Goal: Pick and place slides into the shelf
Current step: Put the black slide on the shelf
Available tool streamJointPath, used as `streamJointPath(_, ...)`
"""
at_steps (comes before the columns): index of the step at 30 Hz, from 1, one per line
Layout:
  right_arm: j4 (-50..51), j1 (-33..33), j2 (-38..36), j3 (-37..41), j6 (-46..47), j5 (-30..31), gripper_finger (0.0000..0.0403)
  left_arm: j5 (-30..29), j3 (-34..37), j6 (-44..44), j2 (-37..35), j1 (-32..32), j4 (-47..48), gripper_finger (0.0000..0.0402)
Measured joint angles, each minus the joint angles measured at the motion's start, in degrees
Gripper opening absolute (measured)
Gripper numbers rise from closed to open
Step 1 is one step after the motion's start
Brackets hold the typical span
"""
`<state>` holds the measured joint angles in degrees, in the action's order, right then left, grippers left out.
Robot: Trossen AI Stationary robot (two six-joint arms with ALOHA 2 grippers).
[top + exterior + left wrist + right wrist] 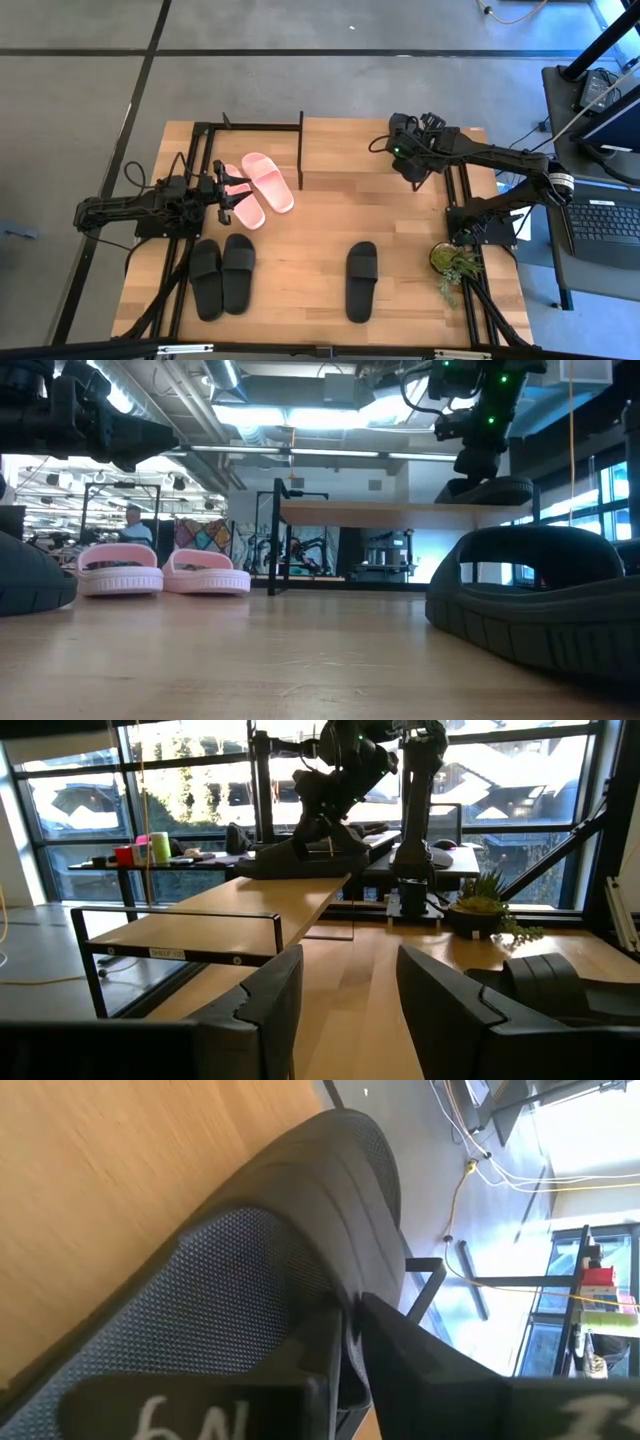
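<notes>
On the low rack's light wooden top board (375, 150), the right hand (412, 170) pinches the strap of a black rubbery slide (290, 1250) lying on the board, fingers nearly together. The left hand (225, 190) hovers open over the pink pair (258, 185). Three more black slides (222, 275) lie on the wooden counter (300, 250).

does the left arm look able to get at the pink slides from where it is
Probably yes: the left pincer hangs open right beside the pink slides, nothing lying between them. The right pincer is away over the shelf.
</notes>
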<state>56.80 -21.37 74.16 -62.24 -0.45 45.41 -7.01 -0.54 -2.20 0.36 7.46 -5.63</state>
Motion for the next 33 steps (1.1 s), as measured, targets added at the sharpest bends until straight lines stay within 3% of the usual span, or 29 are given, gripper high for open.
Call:
streamJointPath(13, 0.0, 0.0, 0.0, 0.0, 3.2, -0.1, 0.0140, 0.0, 0.0, 0.0, 0.0, 0.0, 0.0, 0.0156)
streamJointPath(33, -0.5, 0.0, 0.0, 0.0, 14.1, 0.0, 0.0147, 0.0, 0.0, 0.0, 0.0, 0.0, 0.0, 0.0156)
